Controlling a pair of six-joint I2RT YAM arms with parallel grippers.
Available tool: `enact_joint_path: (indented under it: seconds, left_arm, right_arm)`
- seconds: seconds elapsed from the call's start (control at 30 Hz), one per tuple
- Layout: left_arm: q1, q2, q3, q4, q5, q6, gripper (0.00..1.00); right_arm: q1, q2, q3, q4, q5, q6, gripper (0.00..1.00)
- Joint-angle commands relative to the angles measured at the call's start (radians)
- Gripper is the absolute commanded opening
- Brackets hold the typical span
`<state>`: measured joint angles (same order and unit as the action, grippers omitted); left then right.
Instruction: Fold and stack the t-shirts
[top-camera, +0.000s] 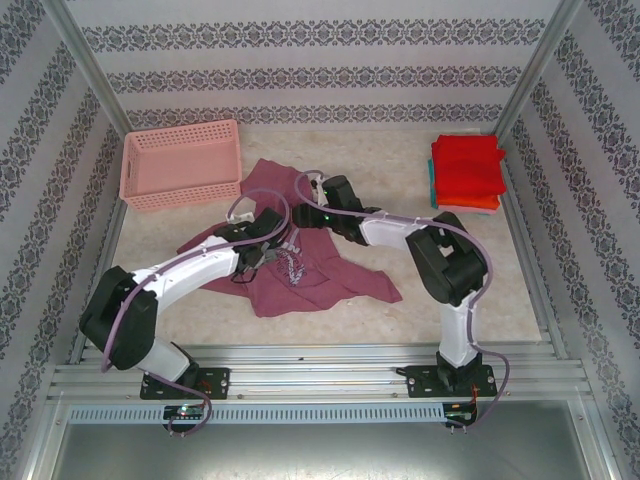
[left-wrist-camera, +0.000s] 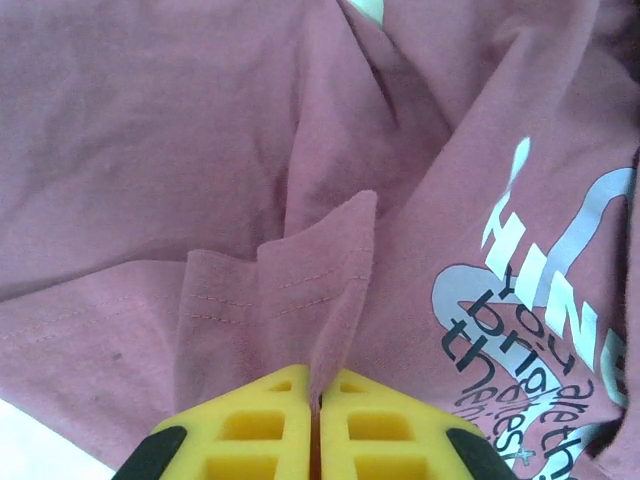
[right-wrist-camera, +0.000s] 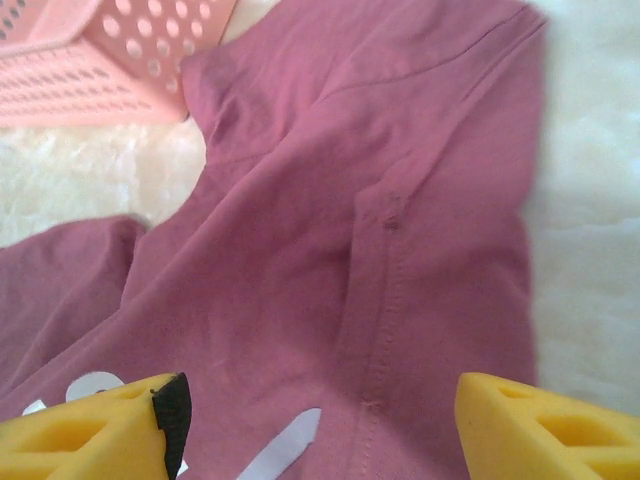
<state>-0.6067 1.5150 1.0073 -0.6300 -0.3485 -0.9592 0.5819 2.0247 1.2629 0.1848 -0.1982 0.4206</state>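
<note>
A maroon-plum t-shirt (top-camera: 315, 280) with white print lies crumpled at the table's middle. My left gripper (top-camera: 268, 250) sits on the shirt's left part. In the left wrist view its yellow fingers (left-wrist-camera: 270, 430) are pressed together on a raised fold of the hemmed edge (left-wrist-camera: 335, 290), so the left gripper (left-wrist-camera: 320, 385) is shut on the shirt. My right gripper (top-camera: 315, 192) hovers over the shirt's upper part. In the right wrist view it (right-wrist-camera: 320, 420) stands open above a stitched seam (right-wrist-camera: 385, 300), nothing between its fingers. Folded red, orange and teal t-shirts (top-camera: 466, 172) are stacked at the back right.
A pink lattice basket (top-camera: 183, 165) stands at the back left, close to the shirt's upper edge, and its corner (right-wrist-camera: 110, 60) appears in the right wrist view. Patterned walls close in the table on three sides. Bare tabletop (top-camera: 400, 190) lies between the shirt and the stack.
</note>
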Motion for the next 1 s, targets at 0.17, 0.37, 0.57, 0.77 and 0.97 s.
enact_joint_path:
  seconds: [0.17, 0.37, 0.57, 0.77, 0.97]
  left_arm:
    - [0.016, 0.076, 0.025, 0.064, 0.012, -0.007, 0.45]
    - [0.028, 0.086, 0.023, 0.080, 0.030, -0.009, 0.58]
    - [0.031, 0.073, 0.029, 0.082, 0.047, -0.010, 0.67]
    - [0.031, 0.049, 0.033, 0.093, 0.097, -0.016, 0.71]
    - [0.034, 0.026, 0.023, 0.103, 0.094, -0.014, 0.68]
  right_arm:
    - [0.026, 0.167, 0.238, -0.290, -0.010, -0.039, 0.52]
    - [-0.011, 0.273, 0.407, -0.522, 0.052, 0.003, 0.31]
    - [-0.099, 0.291, 0.437, -0.602, 0.069, 0.054, 0.19]
    - [-0.183, 0.280, 0.421, -0.595, 0.044, 0.102, 0.15]
    - [-0.207, 0.279, 0.434, -0.618, 0.076, 0.100, 0.12]
